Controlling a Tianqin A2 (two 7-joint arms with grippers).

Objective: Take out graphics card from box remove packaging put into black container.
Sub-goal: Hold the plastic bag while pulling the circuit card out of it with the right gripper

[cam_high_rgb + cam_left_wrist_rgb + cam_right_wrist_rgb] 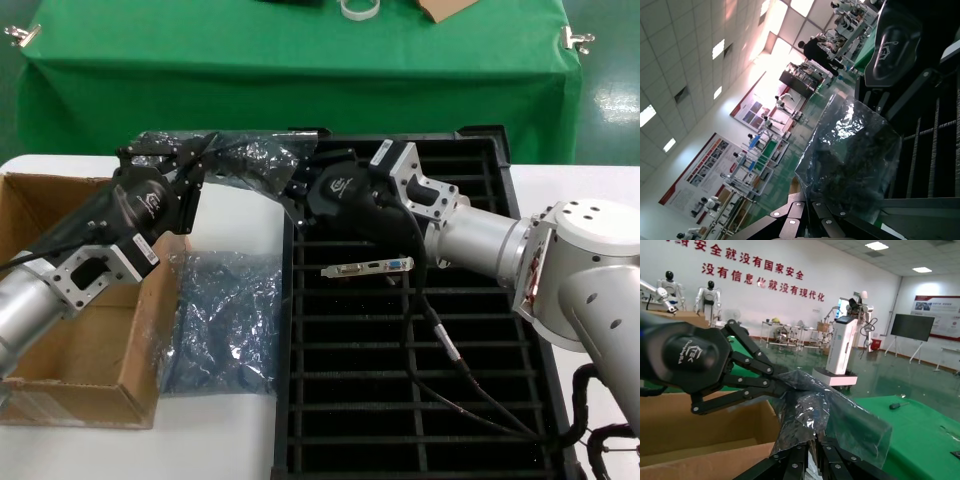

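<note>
Packaging empty: left gripper (205, 160) and right gripper (297, 190) both clamped on crinkly translucent grey-blue plastic bag (255, 160), upper centre, above white table beside large black slotted plastic tray (350, 400).

Both claws pinch the crinkly packaging (827, 415) (left claw (782, 388) from the box (700, 430) side).

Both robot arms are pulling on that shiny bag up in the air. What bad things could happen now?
The left tool and right tool both pinch the packaging beside the black container. The empty bag might slip out and fall onto the slots, perhaps covering the graphics card already lying there. Uneven pulling might also tear the thin plastic. The right arm's cable trails over the container near that card and could snag it.
</note>
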